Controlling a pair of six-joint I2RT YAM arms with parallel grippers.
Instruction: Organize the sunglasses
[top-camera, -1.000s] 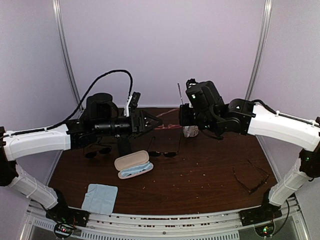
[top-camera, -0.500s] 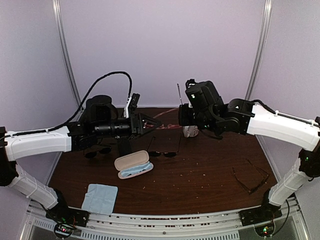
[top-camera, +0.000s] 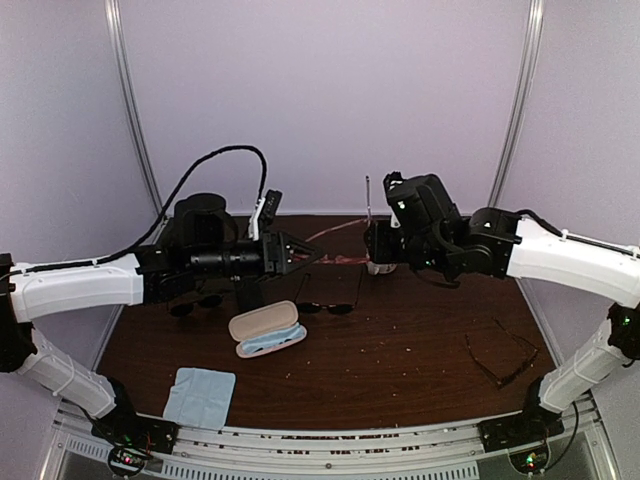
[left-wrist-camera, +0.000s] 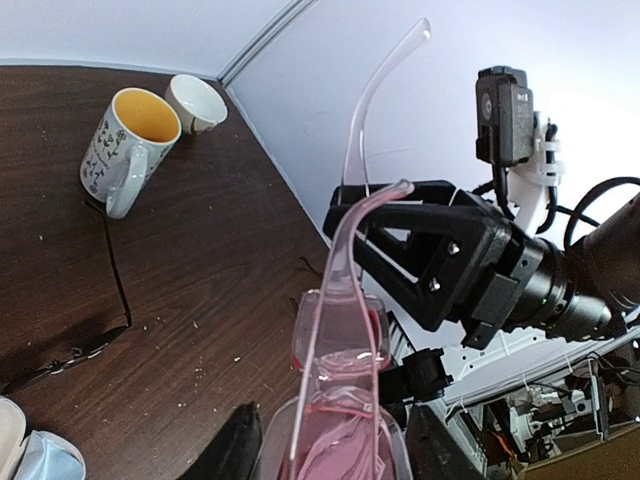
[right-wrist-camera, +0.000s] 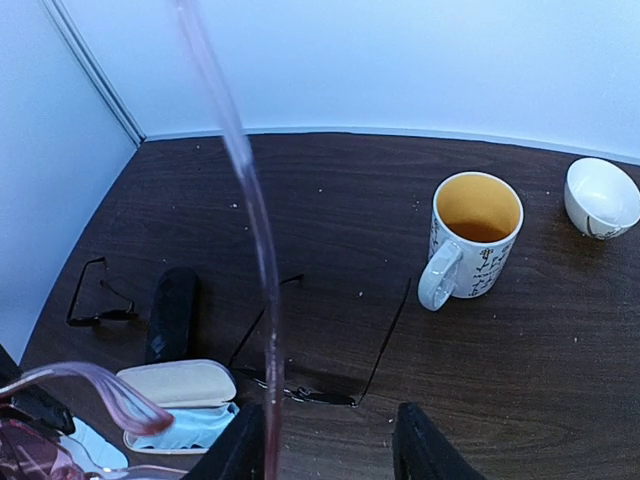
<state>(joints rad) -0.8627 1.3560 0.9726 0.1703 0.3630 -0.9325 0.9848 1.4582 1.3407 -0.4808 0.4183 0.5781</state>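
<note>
1. Step in hand, by my reading: folding the temples mid-air before stowing. The pink-red sunglasses (left-wrist-camera: 338, 335) hang between the two arms, well above the table (top-camera: 420, 350), with one temple swung out and the other folded partly in across the lenses.
2. Grip, left side: the left gripper (left-wrist-camera: 330, 455) is clenched on the lens front of the pair, and the lenses fill the gap between its fingers.
3. Grip, right side: the right gripper (right-wrist-camera: 330, 450) has its fingers apart and pinches nothing. One temple runs down through the gap, just beside one finger. Cannot tell whether they touch.
4. On the table: a thin black-framed pair (top-camera: 325, 307) at centre, a dark-lensed pair (top-camera: 210, 300) under the left arm, and a second thin pair (top-camera: 505, 355) near the right edge.
5. An open case (top-camera: 267, 328) with a blue lining or cloth inside lies just in front of the centre pair.
6. Next move probably calls for the right fingers to press or re-pinch the free temple and swing it in toward the lenses while the left holds firm. The frame is thin and springy, so light force and a square push are needed.
7. Risk: the pair may twist out of the left grip.
</note>
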